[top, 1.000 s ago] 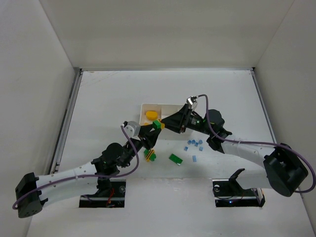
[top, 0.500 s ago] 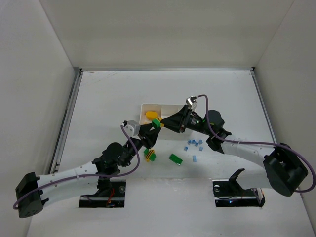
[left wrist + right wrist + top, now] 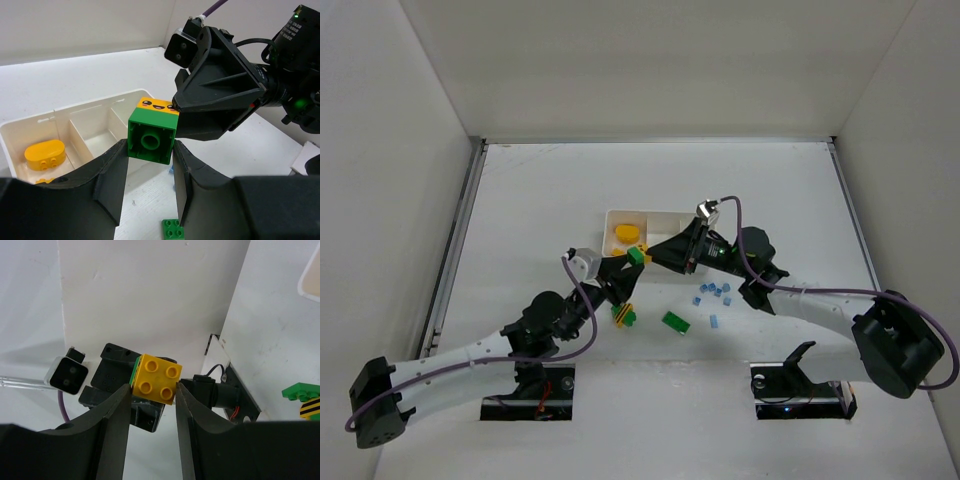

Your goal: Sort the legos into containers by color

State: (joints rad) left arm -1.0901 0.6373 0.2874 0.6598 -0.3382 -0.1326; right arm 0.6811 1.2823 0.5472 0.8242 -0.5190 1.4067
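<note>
stacked legos (image 3: 152, 135) clamped between both jaws

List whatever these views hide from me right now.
Top view: right end of the tray, under the right pincer.
Top view: blue bricks, too small to count.
Left wrist: part of the tray's right compartment, behind the green brick.
Right wrist: the green brick, nearly all behind the yellow brick.

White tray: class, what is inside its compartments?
One end compartment of the white tray holds a yellow oval brick. The middle one shows bare floor. The third is mostly covered by the held green brick.
</note>
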